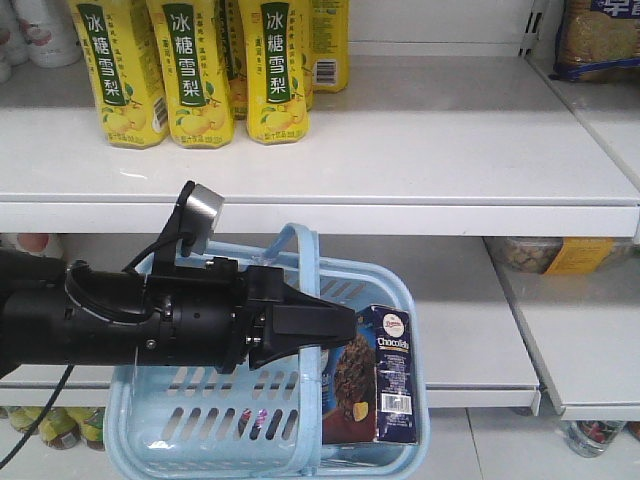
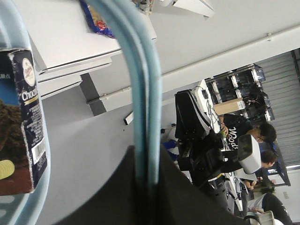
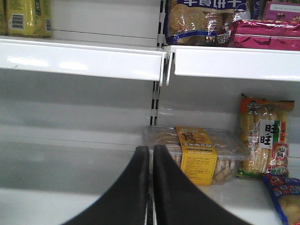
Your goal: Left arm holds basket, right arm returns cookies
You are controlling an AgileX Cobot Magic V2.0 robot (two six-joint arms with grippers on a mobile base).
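The pale blue basket hangs in front of the shelves, and my left gripper is shut on its hoop handle. In the left wrist view the handle runs straight down between the closed jaws of the left gripper. The navy cookies box stands upright in the basket's right end, and its barcode side shows in the left wrist view. The right arm hangs back, away from the basket. My right gripper is shut with nothing in it, facing a lower shelf.
Yellow drink bottles stand on the upper shelf above the basket. Ahead of the right gripper lie a clear biscuit tray with a yellow label and snack bags. People sit behind the robot.
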